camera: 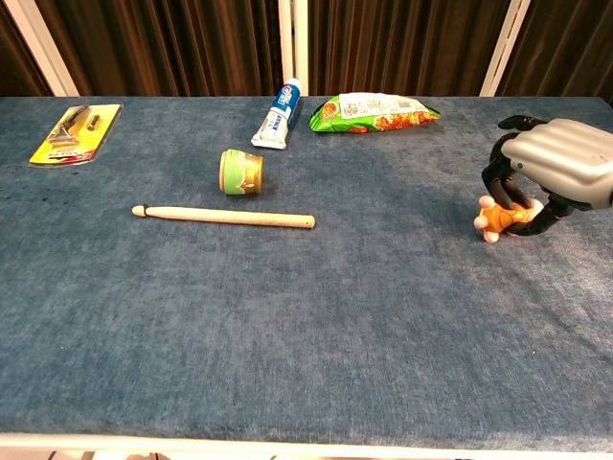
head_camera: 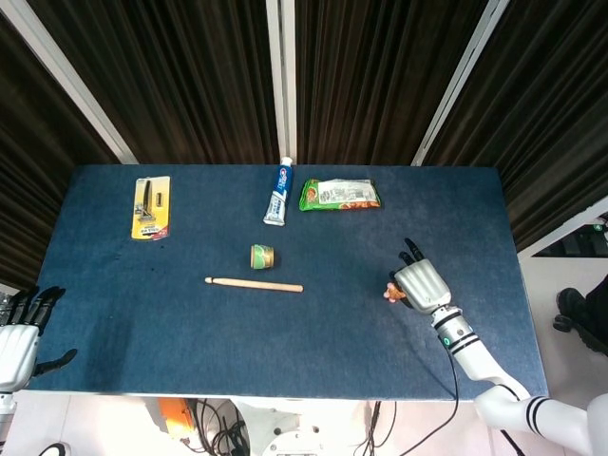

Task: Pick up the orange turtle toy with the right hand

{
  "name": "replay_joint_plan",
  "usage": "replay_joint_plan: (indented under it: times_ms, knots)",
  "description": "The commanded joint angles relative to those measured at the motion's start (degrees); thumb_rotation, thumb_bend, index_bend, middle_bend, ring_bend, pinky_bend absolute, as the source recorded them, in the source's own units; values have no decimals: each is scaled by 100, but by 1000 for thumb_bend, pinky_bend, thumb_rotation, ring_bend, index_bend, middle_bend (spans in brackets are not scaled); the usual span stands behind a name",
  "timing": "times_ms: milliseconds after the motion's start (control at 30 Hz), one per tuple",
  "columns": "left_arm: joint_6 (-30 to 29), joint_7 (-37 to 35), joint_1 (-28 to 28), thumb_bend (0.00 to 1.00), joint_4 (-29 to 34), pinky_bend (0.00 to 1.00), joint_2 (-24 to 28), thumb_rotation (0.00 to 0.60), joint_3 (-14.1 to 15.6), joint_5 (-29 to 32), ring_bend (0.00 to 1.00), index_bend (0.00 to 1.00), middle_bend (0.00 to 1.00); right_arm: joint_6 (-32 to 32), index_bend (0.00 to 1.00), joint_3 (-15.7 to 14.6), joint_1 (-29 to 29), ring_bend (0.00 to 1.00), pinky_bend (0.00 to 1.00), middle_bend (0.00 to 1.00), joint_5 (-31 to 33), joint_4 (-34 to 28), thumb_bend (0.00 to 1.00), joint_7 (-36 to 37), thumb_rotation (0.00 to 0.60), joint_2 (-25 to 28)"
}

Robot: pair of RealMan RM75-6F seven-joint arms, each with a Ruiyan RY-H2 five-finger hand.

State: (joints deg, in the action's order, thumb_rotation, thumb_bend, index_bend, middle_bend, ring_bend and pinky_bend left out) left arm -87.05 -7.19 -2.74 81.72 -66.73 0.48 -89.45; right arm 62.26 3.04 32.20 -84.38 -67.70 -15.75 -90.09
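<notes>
The orange turtle toy [camera: 500, 218] sits under the right hand [camera: 556, 165], black fingers [camera: 496, 179] curled down around it on both sides, thumb on the near side. The hand has it caged and looks to be gripping it; whether the toy has left the cloth cannot be told. From overhead only a sliver of the turtle [head_camera: 392, 290] peeks out past the hand's [head_camera: 421, 284] left edge.

Room to move: the hand works over the right part of the table [camera: 383, 335], with bare blue cloth ahead of it, behind it and a wide open stretch to its left. The table's right edge is beyond the hand, some way off.

The turtle is rounded and glossy with pale stubby feet; the hand's back is smooth ribbed silver; the tabletop is a fuzzy blue fabric.

Well to the hand's left: one wooden stick [camera: 223, 216], slim and straight, and one small round jar [camera: 240, 172] just beyond it. At the far side: one toothpaste tube [camera: 277, 115], one shiny green snack bag [camera: 374, 111], one yellow razor card [camera: 76, 133].

The left hand [head_camera: 17, 339] hangs off the near left corner, fingers apart, holding nothing.
</notes>
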Motion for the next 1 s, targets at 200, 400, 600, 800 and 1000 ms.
replay_joint_plan:
  times_ms: [200,400,600,800,1000]
  knots:
    - [-13,5,5,125,2,35,-1,600,5,-13,0,109,85,92,1000,4,-37,351,0,854,-50,97,413,49,600,-56]
    - [-36,32,6,124,33,35,12,600,4,-32,0,110,85,207,918,21,-73,350,0,797,-103,3,369,246,600,38]
    - [-55,65,9,124,76,35,43,600,2,-44,0,110,85,849,450,66,-262,215,0,462,-371,-399,54,592,600,452]
    - [-39,113,-15,124,106,35,20,600,11,-84,0,110,85,407,52,23,-294,13,0,122,-50,-1041,25,232,600,1052]
    - [-61,170,1,124,149,36,28,600,15,-81,0,109,84,-364,1,61,43,0,0,90,225,-965,26,-121,600,920]
